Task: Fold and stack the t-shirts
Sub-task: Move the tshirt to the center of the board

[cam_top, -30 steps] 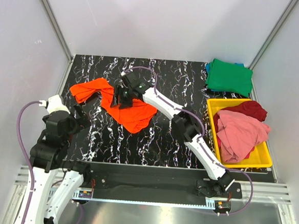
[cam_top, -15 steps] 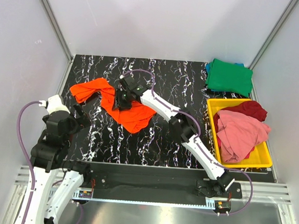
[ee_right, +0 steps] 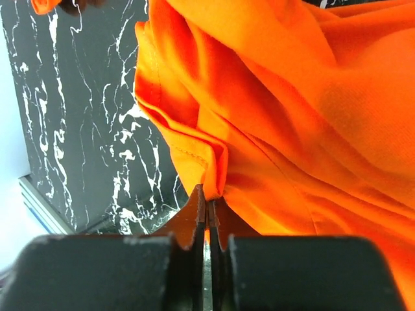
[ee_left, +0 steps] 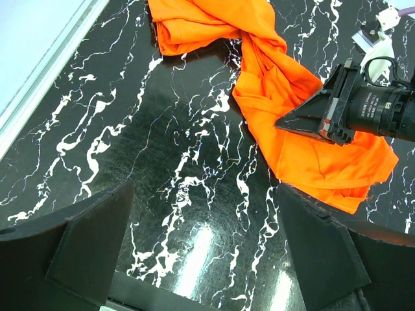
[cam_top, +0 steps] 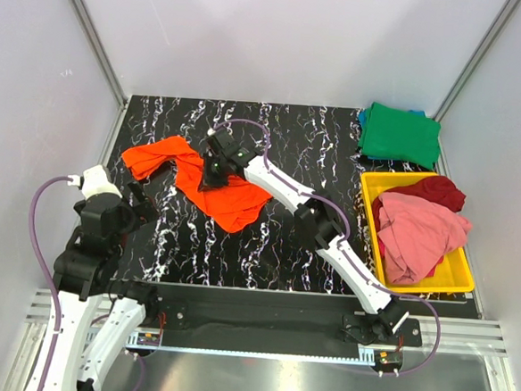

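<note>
Soft crumpled orange t-shirt, centre-left on glossy black white-veined surface; right tool pinches fold; left tool agape.

Yellow plastic tray at right edge of black white-veined tabletop, pale enclosure walls

Open tabletop is being left near the bases; the middle is being blocked by the right arm and the orange t-shirt, the right edge by the yellow tray.
</note>
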`<state>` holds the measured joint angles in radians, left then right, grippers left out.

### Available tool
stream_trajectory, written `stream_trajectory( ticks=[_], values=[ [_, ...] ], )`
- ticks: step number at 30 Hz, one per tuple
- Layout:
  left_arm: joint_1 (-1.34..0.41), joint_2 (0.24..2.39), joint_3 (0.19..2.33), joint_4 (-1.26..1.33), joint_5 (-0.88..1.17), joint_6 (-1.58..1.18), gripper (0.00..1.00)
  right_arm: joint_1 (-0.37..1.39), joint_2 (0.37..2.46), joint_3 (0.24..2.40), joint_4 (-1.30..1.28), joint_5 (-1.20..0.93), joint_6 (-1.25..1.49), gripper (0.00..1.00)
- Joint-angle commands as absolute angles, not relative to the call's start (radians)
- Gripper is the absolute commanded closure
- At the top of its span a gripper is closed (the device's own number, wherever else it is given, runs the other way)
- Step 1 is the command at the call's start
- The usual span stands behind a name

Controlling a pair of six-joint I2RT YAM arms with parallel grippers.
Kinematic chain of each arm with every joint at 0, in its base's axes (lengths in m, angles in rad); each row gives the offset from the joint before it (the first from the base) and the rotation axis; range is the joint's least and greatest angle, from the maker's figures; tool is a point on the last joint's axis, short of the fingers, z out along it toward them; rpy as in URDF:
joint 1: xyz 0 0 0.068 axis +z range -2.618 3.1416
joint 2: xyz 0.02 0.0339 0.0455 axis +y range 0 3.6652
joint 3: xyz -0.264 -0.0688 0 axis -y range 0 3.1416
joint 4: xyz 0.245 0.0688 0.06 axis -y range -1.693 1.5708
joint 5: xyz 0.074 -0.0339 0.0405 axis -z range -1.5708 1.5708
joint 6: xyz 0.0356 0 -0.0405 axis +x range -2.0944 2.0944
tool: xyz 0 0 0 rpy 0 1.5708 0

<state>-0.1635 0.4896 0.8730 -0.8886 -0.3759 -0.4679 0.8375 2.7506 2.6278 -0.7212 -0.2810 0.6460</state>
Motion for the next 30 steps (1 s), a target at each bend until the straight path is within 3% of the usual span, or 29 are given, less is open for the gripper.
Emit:
stream_trajectory(
  ticks=[1,5,8,16,17,23,30],
  values=[
    [-0.161,0.489,0.865,-0.842,-0.411,-0.468,0.01,0.847,2.754,2.626,-0.690,-0.261,0.612,1.00],
    [-0.163,0.489,0.862,-0.841,-0.417,-0.468,0.01,0.831,2.624,2.489,-0.690,-0.175,0.560,1.00],
    [-0.161,0.502,0.877,-0.841,-0.397,-0.457,0.01,0.815,2.410,2.272,-0.689,-0.055,0.476,1.00],
    [-0.163,0.610,0.923,-0.841,-0.296,-0.508,0.01,0.726,1.752,1.593,-0.672,0.170,0.380,1.00],
    [-0.163,0.648,0.928,-0.819,-0.258,-0.534,0.02,0.645,1.553,1.398,-0.669,0.188,0.403,1.00],
    [-0.161,0.741,0.904,-0.778,-0.236,-0.574,0.03,0.529,1.275,1.168,-0.678,0.308,0.474,1.00],
    [-0.163,0.853,0.841,-0.697,-0.157,-0.640,0.08,0.400,1.138,1.066,-0.689,0.390,0.506,1.00]
  ],
)
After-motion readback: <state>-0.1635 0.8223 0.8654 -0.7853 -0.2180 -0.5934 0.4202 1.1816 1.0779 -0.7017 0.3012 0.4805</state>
